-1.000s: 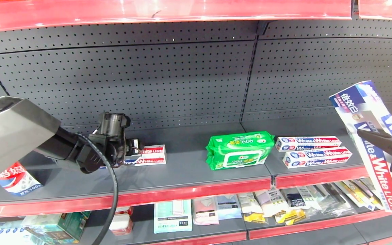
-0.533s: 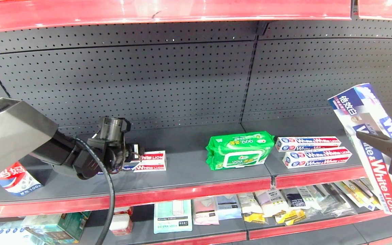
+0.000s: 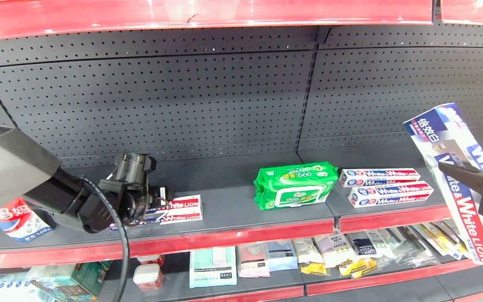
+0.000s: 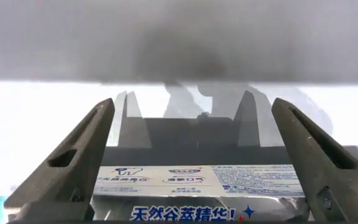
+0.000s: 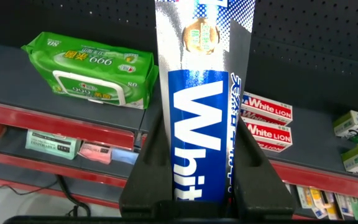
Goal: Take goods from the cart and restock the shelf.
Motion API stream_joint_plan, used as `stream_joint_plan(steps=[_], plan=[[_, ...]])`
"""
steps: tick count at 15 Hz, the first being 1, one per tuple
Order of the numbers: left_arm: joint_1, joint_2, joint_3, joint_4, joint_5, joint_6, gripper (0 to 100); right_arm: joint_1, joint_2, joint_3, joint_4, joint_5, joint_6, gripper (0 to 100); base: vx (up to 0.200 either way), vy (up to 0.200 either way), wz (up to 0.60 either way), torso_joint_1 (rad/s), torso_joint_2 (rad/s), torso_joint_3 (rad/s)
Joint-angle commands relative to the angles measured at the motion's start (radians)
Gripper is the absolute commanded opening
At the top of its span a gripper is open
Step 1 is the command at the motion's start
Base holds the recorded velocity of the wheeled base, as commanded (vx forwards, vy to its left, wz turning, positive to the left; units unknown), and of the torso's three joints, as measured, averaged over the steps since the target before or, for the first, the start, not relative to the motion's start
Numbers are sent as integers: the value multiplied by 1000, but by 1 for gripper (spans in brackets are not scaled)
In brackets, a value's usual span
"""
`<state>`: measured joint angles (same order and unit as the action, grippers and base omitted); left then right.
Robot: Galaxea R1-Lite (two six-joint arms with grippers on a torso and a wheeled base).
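Grey shelf bore the toothpaste box, which the left wrist view showed between the open fingers of the left claw; the right claw clamped a tall carton.

Left arm stretched forward and low, left gripper with fingers open around a toothpaste box, right gripper raised at the right, clamped on a second toothpaste box, held tilted.
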<state>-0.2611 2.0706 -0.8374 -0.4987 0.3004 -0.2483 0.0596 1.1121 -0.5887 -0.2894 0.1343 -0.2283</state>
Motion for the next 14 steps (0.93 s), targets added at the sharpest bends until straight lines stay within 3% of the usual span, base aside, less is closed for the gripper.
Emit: stream_joint_plan(steps=[1,7,14], plan=[[0,-6,12,-4,2,1,100,0,0,0,-1,1,0,0,0,0,0,0,0,0],[3,-11,-22,-9,-6,1,100,0,2,1,-1,1,1,0,0,0,0,0,0,0],[-52,-58,-55,8,-24,-12,100,-1,-12,17,-1,1,1,0,0,0,0,0,0,0]])
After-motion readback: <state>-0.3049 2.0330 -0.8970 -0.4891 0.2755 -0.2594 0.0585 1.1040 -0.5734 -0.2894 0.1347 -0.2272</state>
